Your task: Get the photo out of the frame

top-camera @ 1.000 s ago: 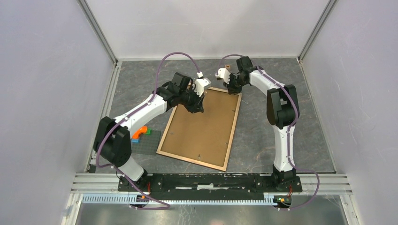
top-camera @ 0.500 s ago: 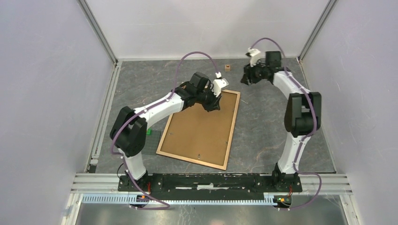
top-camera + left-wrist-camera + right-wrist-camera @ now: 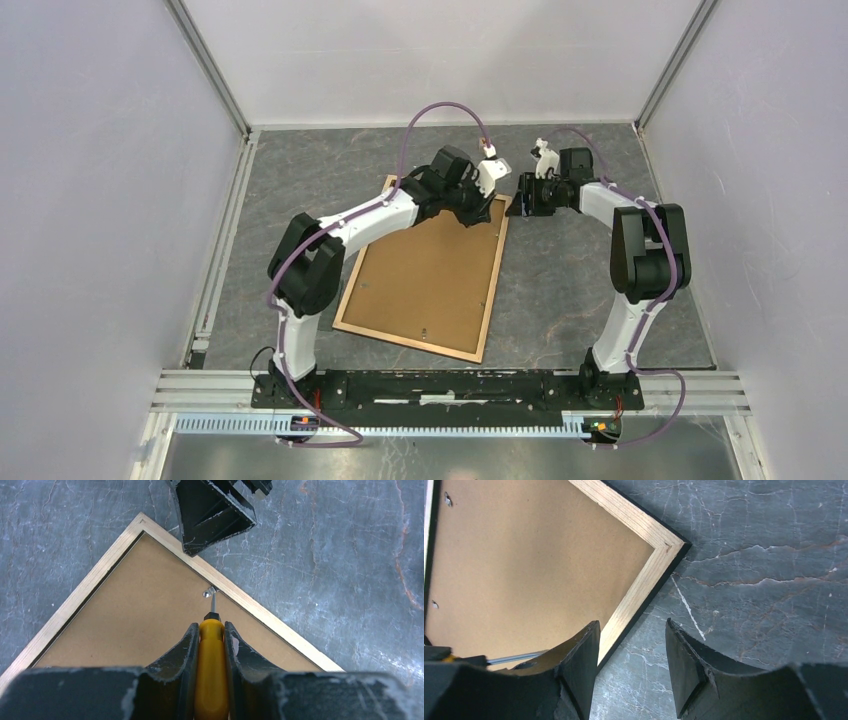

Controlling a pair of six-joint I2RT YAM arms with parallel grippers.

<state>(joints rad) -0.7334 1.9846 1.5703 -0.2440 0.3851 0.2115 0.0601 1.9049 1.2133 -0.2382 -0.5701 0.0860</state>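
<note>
Brown-backed, wood-edged rectangular picture frame lies back-up mid grey marbled table. Left gripper is clamped on yellow-handled screwdriver, tip at small metal tab near the frame's 1 o'clock corner. Right gripper sits at its 3 o'clock, fingers apart beside that corner.

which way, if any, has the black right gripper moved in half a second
Yes: the right gripper came back toward the far right corner of the brown-backed wooden frame.
</note>
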